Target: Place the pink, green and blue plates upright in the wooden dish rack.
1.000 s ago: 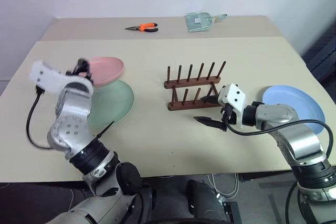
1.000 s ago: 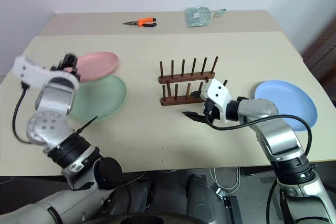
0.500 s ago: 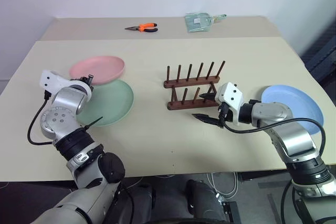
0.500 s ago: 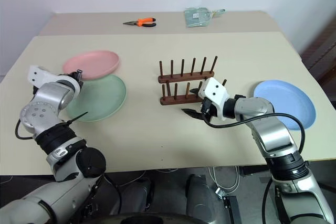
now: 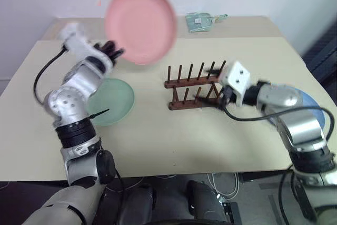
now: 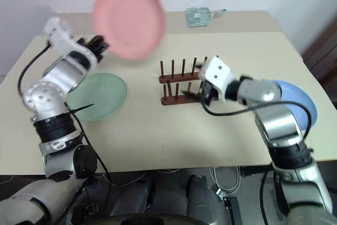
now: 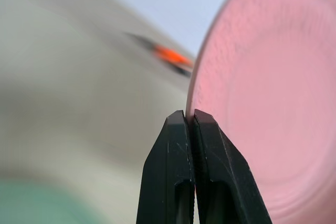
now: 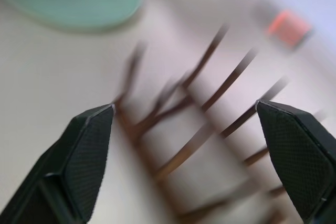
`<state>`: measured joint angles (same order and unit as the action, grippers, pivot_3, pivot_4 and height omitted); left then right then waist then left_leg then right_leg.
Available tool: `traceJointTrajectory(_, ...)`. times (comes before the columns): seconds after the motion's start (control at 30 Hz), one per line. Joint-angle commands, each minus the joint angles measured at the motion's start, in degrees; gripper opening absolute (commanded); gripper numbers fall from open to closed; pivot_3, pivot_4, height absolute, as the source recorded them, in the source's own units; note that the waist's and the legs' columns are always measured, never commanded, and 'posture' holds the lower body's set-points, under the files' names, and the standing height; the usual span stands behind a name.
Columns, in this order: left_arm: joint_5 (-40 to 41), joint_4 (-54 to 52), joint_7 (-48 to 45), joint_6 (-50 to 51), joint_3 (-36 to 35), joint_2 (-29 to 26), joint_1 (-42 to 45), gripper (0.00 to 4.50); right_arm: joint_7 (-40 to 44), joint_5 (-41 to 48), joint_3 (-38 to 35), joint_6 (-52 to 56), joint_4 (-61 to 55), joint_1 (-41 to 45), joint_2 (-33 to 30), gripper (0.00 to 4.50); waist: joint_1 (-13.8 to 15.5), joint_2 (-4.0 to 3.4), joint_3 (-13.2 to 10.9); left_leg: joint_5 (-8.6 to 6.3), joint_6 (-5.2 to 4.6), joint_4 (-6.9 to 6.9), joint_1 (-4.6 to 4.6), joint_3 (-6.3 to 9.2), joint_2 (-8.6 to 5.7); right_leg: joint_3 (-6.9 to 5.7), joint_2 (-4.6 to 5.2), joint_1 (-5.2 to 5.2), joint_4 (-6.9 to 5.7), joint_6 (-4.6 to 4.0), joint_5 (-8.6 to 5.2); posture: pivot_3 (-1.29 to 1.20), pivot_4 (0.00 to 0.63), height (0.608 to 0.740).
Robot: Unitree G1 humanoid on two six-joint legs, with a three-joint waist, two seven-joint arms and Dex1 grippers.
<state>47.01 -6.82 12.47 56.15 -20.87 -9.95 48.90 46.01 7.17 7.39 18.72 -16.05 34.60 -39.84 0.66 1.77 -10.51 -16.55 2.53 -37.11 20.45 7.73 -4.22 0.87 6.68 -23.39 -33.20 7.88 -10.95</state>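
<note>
My left gripper [image 5: 115, 51] is shut on the rim of the pink plate [image 5: 141, 25] and holds it on edge high above the table, up and left of the wooden dish rack [image 5: 195, 88]. In the left wrist view the left gripper [image 7: 188, 116] pinches the pink plate [image 7: 273, 103]. The green plate [image 5: 111, 101] lies flat on the table below. My right gripper [image 5: 212, 87] stands open at the rack's right end, with nothing between its fingers. My right arm partly hides the blue plate [image 5: 311, 108]. In the right wrist view the rack [image 8: 231, 77] is just ahead of my right gripper [image 8: 185, 106].
The rack stands empty mid-table [image 5: 237, 146]. A clear green dustpan lies at the far back. Orange pliers [image 7: 170, 56] lie on the far table behind the raised plate. The near table edge runs below both arms.
The left gripper shut on the pink plate's rim, then lifted it off the table, up and to the right, turning it on edge. The right gripper rose and opened wider by the rack.
</note>
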Motion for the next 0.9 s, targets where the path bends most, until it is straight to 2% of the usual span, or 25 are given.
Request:
traceJointTrajectory(0.03,1.38,-3.09,-0.08,2.89,3.54,1.55,3.26,0.00,-2.95,-12.84,6.15,-12.65,3.27,3.79,-1.00,4.49,-0.09,0.02,0.02,0.00,0.00,0.02,-0.03,0.00,0.01,0.00,0.00,0.01,0.02,0.07,-0.04,0.00,0.150,0.740)
traceJointTrajectory(0.17,2.45,-2.67,0.71,6.26,5.51,3.50,5.62,0.00,-6.99,-23.87,10.16,-22.28,10.38,7.51,-1.40,4.49,-0.44,0.01,0.01,0.13,0.23,0.03,-0.03,-0.09,0.01,0.08,0.00,-0.04,0.01,0.04,-0.03,0.00,0.150,0.740)
traceJointTrajectory(0.23,2.57,-2.45,1.38,7.70,5.36,4.19,6.18,0.00,-9.04,-26.64,10.21,-24.13,12.55,8.25,-0.78,4.49,-0.38,0.01,0.01,0.15,0.24,0.03,0.02,-0.10,0.00,0.11,0.00,-0.08,0.01,0.04,-0.03,0.00,0.150,0.740)
traceJointTrajectory(0.27,2.12,-2.41,1.65,8.04,5.33,4.29,6.24,0.00,-9.05,-26.98,10.06,-24.42,13.05,8.31,-0.53,4.25,-0.39,0.01,0.01,0.15,0.24,0.03,0.02,-0.10,0.00,0.11,0.00,-0.08,0.00,0.03,-0.03,0.00,0.150,0.740)
traceJointTrajectory(0.37,1.97,-2.58,2.07,8.80,4.87,4.73,6.18,0.00,-9.16,-28.35,9.81,-25.34,13.98,8.27,-0.24,3.21,-0.40,0.01,0.01,0.15,0.24,0.04,0.01,-0.09,0.01,0.11,0.00,-0.07,0.01,0.03,-0.03,0.00,0.150,0.740)
traceJointTrajectory(0.57,2.30,-2.32,2.54,9.08,2.80,4.83,6.08,0.00,-10.42,-31.76,9.08,-26.77,15.30,7.85,-0.78,0.07,-0.27,0.01,0.01,0.15,0.24,0.03,0.01,-0.09,0.00,0.11,0.00,-0.06,0.01,0.03,-0.02,0.00,0.150,0.740)
traceJointTrajectory(0.63,3.40,-2.42,2.28,7.33,1.17,6.18,5.87,0.00,-11.05,-32.65,8.80,-27.06,15.57,7.81,-0.63,0.03,-0.21,0.01,0.01,0.15,0.24,0.03,0.02,-0.08,0.00,0.11,0.00,-0.06,0.01,0.03,-0.02,0.00,0.150,0.740)
traceJointTrajectory(0.67,3.99,-2.62,2.13,5.95,0.21,7.07,5.80,0.58,-11.50,-33.13,8.60,-27.28,15.71,7.80,-0.60,0.00,-0.11,0.01,0.01,0.15,0.25,0.02,0.01,-0.09,0.00,0.11,0.00,-0.05,0.02,0.03,-0.02,0.00,0.150,0.740)
traceJointTrajectory(0.7,4.34,-2.78,2.04,5.02,-0.47,7.72,5.77,0.87,-11.80,-33.44,8.46,-27.44,15.80,7.78,-0.58,0.00,0.01,0.02,0.01,0.15,0.25,0.02,0.02,-0.09,-0.01,0.12,0.00,-0.05,0.02,0.03,-0.02,0.00,0.150,0.740)
traceJointTrajectory(0.8,4.30,-3.41,1.53,1.46,-1.59,8.36,6.07,2.41,-13.00,-33.89,7.56,-27.56,16.14,7.68,-0.43,0.00,0.01,0.02,0.01,0.15,0.25,0.01,0.01,-0.09,-0.01,0.12,0.01,-0.04,0.03,0.02,-0.02,0.00,0.150,0.740)
traceJointTrajectory(0.87,0.90,-2.81,-0.01,-3.12,-2.18,5.12,5.59,3.33,-13.35,-28.40,2.46,-24.47,15.93,7.12,0.36,0.00,-0.11,0.01,0.00,0.16,0.26,0.03,0.01,-0.09,0.00,0.11,0.00,-0.04,0.03,0.02,-0.02,0.00,0.150,0.740)
traceJointTrajectory(0.9,-1.38,-2.42,-1.52,-5.15,-1.63,2.76,4.65,3.33,-12.61,-23.69,-0.79,-22.00,15.16,6.71,1.36,0.00,-0.21,0.01,0.00,0.16,0.27,0.04,0.00,-0.10,0.00,0.13,0.00,-0.06,0.03,0.00,-0.01,0.00,0.150,0.740)
